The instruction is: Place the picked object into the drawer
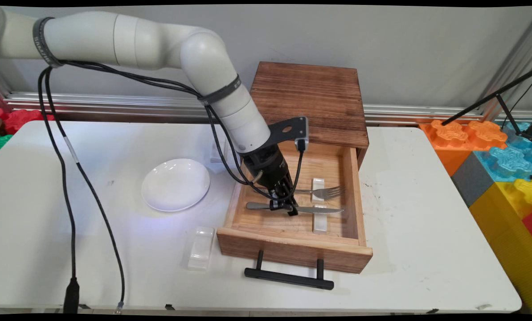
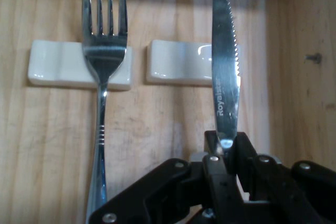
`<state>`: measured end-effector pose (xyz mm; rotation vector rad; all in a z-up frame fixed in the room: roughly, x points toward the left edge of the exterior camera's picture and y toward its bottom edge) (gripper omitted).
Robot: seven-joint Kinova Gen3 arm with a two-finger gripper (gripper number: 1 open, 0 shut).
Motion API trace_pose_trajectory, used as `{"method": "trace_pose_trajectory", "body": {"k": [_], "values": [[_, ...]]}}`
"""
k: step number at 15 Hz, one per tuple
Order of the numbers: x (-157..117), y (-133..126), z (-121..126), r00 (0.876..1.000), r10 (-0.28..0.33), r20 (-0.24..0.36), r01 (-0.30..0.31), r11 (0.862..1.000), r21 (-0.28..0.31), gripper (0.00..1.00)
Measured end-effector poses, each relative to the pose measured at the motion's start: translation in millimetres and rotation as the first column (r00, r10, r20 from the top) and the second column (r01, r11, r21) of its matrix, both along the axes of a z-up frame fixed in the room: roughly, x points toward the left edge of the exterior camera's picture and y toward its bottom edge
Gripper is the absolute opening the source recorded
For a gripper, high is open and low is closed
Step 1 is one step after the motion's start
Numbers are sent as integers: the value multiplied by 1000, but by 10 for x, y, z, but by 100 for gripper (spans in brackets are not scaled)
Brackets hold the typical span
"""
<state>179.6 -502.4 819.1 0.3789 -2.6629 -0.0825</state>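
My gripper (image 1: 288, 208) (image 2: 228, 161) reaches down into the open wooden drawer (image 1: 292, 252) and is shut on a steel knife (image 1: 324, 209) (image 2: 224, 72), gripping it where blade meets handle. The serrated blade points away from me over a white rest (image 1: 320, 221) (image 2: 178, 69); I cannot tell whether it touches the rest. Beside it, a fork (image 1: 326, 192) (image 2: 104, 51) lies with its neck on a second white rest (image 1: 318, 183) (image 2: 52, 69).
The drawer juts from a dark wooden cabinet (image 1: 310, 98), its black handle (image 1: 288, 277) facing the near edge. A white plate (image 1: 175, 184) sits left of the drawer. Another white rest (image 1: 201, 247) lies on the table by the drawer's front left corner.
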Motion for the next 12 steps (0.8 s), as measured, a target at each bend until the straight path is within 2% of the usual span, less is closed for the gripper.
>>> {"method": "trace_pose_trajectory", "body": {"k": [12], "values": [[27, -10, -227, 1000, -18, 4, 18, 1000, -9, 0]]}}
